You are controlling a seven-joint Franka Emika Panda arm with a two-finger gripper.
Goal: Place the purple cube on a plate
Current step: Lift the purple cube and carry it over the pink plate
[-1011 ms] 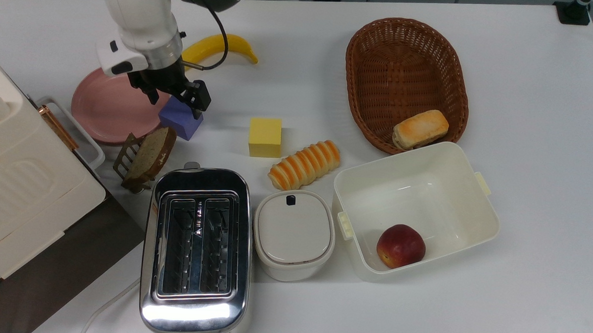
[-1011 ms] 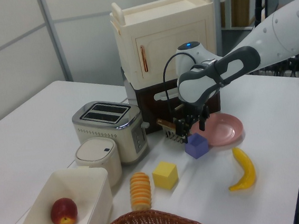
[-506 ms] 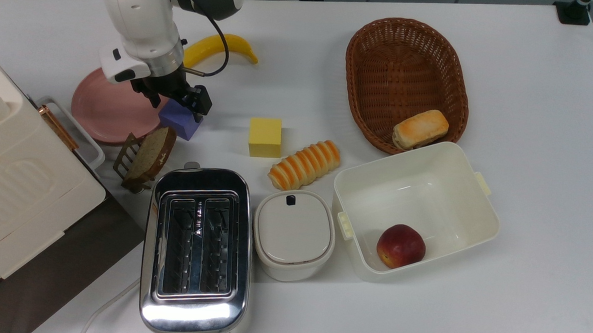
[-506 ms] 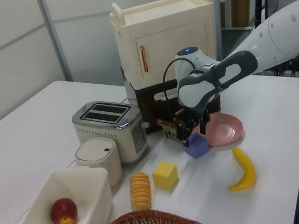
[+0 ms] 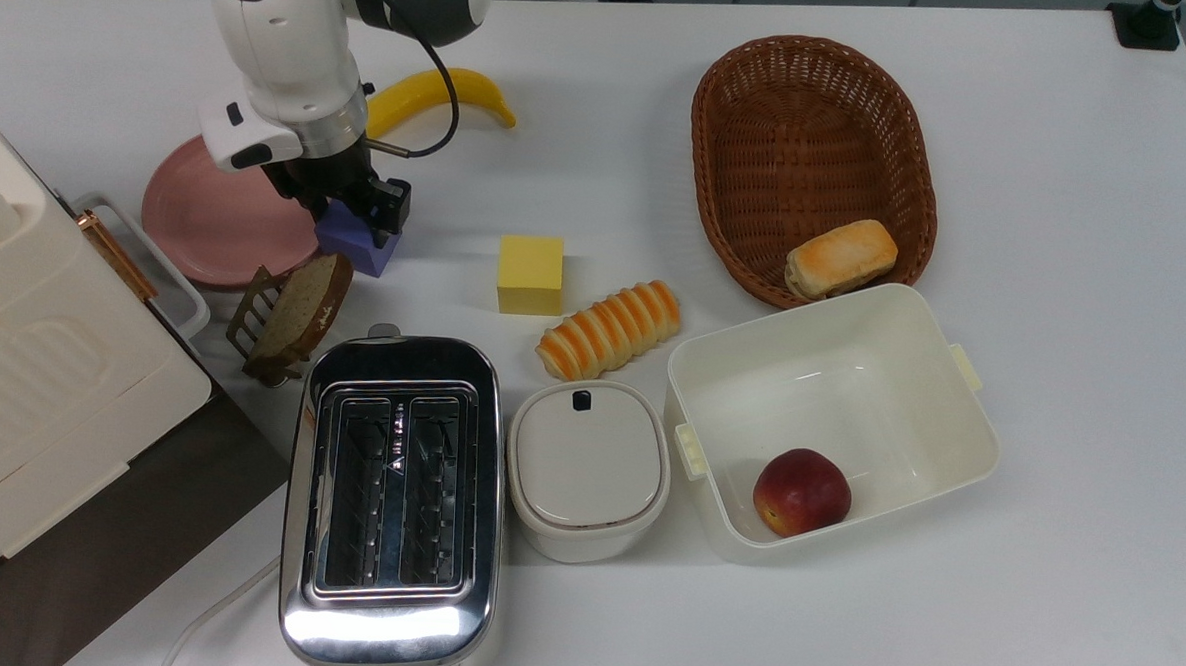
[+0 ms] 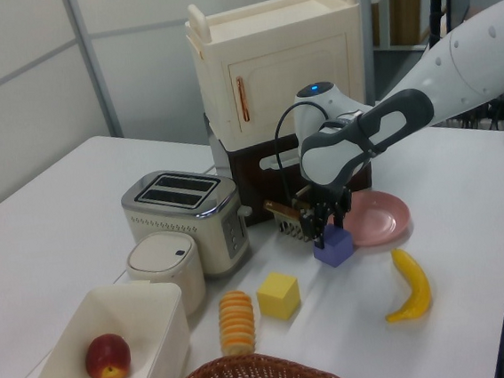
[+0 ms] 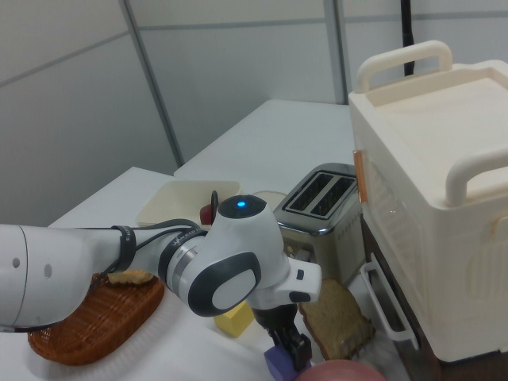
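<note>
The purple cube (image 5: 362, 246) rests on the white table, just off the pink plate's (image 5: 207, 226) rim on the top view's right. My gripper (image 5: 350, 212) has come down over the cube, one black finger at each side, still closing on it. In the left view the purple cube (image 6: 334, 251) sits under the gripper (image 6: 329, 233), with the plate (image 6: 380, 217) to its right. The right view shows a finger of the gripper (image 7: 292, 349) in front of the cube (image 7: 278, 367), and a bit of the plate (image 7: 337, 371) at the bottom edge.
A toast slice in a small rack (image 5: 294, 310) stands close below the cube, with the toaster (image 5: 393, 494) behind it. A yellow cube (image 5: 530, 273), a ridged bread roll (image 5: 608, 329), a banana (image 5: 443, 91), a wicker basket (image 5: 811, 152), a white bin (image 5: 830, 413) and a cream cabinet (image 5: 41, 369) surround the spot.
The gripper has sunk lower onto the cube and its fingers have drawn in from a wide spread toward the cube's sides. The cube has barely shifted.
</note>
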